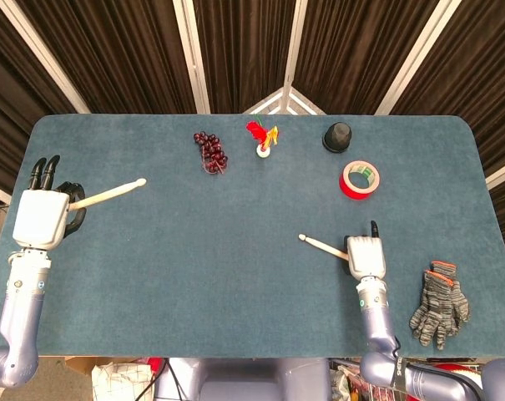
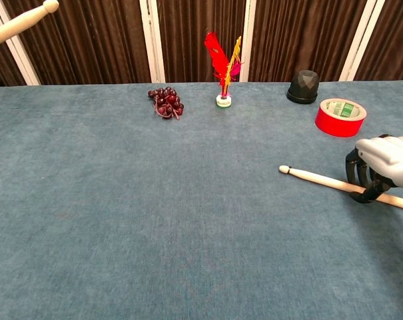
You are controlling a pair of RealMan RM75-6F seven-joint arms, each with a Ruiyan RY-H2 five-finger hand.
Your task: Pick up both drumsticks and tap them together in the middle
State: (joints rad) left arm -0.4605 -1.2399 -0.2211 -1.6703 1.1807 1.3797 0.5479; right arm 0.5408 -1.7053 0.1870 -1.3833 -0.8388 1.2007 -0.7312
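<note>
My left hand (image 1: pixel 43 213) sits at the table's left edge and grips one wooden drumstick (image 1: pixel 110 194) by its handle. That stick points right and away, and its tip (image 2: pixel 18 23) is raised high at the top left of the chest view. The second drumstick (image 1: pixel 323 245) lies flat on the blue table, tip toward the middle. My right hand (image 2: pixel 384 163) is over its handle end, dark fingers (image 2: pixel 366 190) curled down around the stick (image 2: pixel 321 179). Past the hand, the butt end sticks out to the right.
Along the far side stand a bunch of dark red grapes (image 1: pixel 210 152), a red-and-yellow feather shuttlecock (image 1: pixel 264 138), a black cup (image 1: pixel 338 137) and a red tape roll (image 1: pixel 360 180). Grey knit gloves (image 1: pixel 438 304) lie right of my right arm.
</note>
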